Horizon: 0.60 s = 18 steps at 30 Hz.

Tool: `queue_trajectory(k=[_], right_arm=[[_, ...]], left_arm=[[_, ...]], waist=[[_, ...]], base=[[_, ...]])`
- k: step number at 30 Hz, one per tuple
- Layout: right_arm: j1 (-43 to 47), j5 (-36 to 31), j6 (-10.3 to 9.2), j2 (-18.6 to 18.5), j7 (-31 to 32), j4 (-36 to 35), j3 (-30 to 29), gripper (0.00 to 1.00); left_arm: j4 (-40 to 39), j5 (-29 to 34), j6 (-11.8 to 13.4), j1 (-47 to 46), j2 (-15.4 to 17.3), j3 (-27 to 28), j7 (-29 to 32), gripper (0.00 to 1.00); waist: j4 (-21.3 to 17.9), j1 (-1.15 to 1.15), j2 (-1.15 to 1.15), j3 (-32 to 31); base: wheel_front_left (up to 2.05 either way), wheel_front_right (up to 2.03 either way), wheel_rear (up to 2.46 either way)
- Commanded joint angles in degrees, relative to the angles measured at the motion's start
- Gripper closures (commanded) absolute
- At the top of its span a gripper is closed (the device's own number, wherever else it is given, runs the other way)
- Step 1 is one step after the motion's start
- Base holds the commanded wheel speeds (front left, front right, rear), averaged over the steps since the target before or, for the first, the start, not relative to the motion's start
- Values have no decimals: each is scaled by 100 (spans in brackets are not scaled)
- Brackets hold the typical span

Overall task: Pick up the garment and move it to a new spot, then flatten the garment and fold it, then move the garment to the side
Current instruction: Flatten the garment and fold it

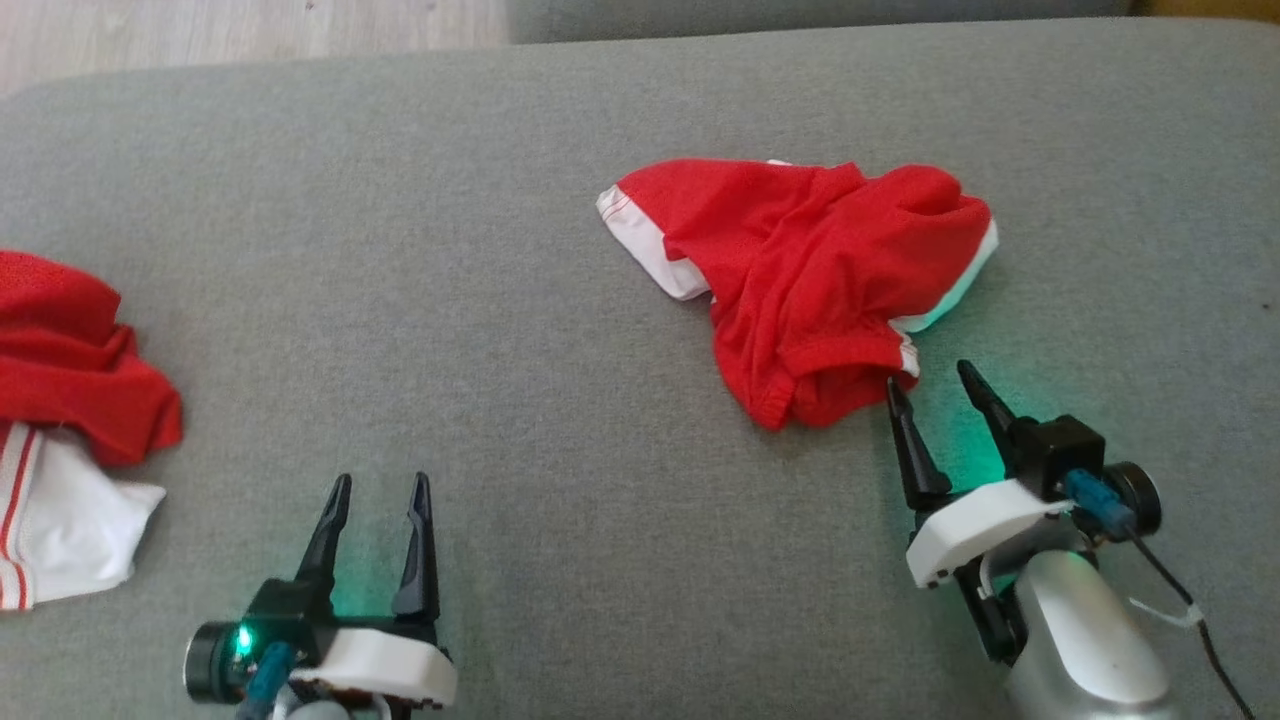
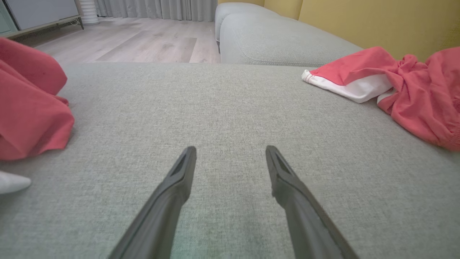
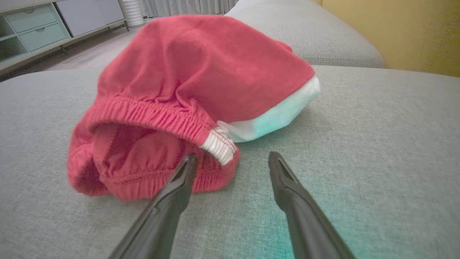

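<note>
A grey sofa cushion (image 1: 560,400) with a fine, slightly nubbly weave spreads beneath both arms. A pale plank floor (image 2: 143,39) and a yellow wall (image 2: 359,21) lie beyond it. The garment (image 1: 800,280) is a pair of red shorts in soft, mesh-like knit with white side panels, and it lies in a rumpled heap just ahead of the right gripper (image 1: 929,376). Its gathered elastic waistband (image 3: 154,115) gapes open toward the jaws. Those jaws are spread apart and empty, slanting in low from the silver forearm (image 1: 1080,630). The inner tip sits right at the waistband's hem, and I cannot tell whether it touches. A green glow tints the cushion beneath them. The left gripper (image 1: 381,480) points straight ahead, low over bare cushion, its jaws released and holding nothing. To the outer side of those jaws lies a second red and white garment (image 1: 70,400), crumpled, well apart from the shorts.
</note>
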Motion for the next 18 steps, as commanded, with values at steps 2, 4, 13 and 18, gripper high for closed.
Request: queue_trajectory(k=[2, 4, 13, 18], right_arm=[[-281, -77, 43, 4, -23, -38, 46, 0], [-347, -110, 43, 4, -23, 19, -22, 0], [-504, -139, 43, 4, -23, 92, -249, 100], [-536, -51, 43, 4, -23, -348, -490, 100]], left_arm=[[-141, -77, 39, -184, 5, 124, -30, 0], [-148, -94, 45, -195, 5, 91, -30, 0], [-145, -215, 80, -235, 4, 147, -30, 0], [-111, -226, 40, -184, 4, 167, -30, 0]], waist=[[81, -1, 0, 71], [115, -1, 0, 105], [212, -1, 0, 90], [248, -1, 0, -54]], base=[[0, 0, 0], [0, 0, 0], [0, 0, 0], [0, 0, 0]])
